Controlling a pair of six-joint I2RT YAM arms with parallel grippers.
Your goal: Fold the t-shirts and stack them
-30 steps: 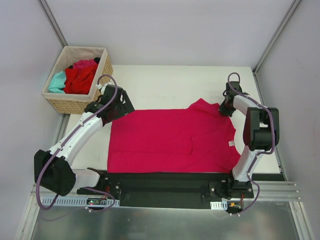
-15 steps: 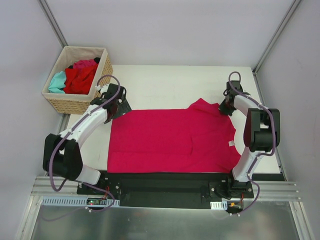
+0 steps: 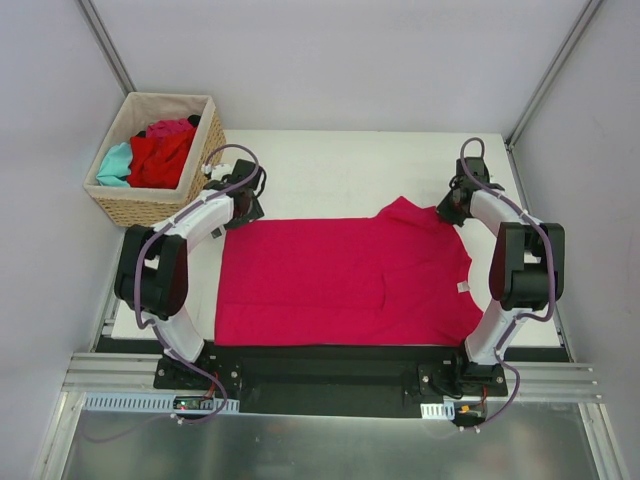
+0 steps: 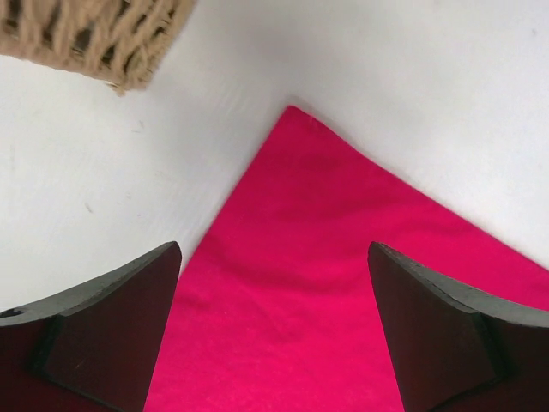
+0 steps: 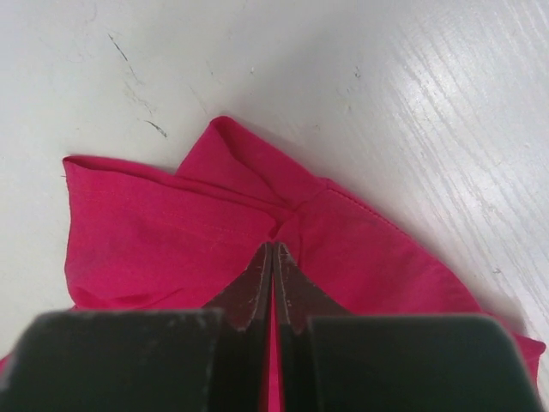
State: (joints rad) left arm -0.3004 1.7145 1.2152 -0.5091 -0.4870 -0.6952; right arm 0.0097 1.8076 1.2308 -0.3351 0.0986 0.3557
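White surface [image 3: 330, 160] carries the magenta t-shirt [image 3: 340, 285] flat at its middle; your right gripper [image 5: 273, 251] is clamped on a thin sleeve fold, your left gripper [image 4: 273, 257] stands apart over the far corner, so an uneven pull may slip or skew it.

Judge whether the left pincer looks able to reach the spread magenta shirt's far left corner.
Probably yes. The left pincer hangs open just above that corner of the magenta t-shirt, which lies flat with nothing on it. The wicker basket stands clear to the side.
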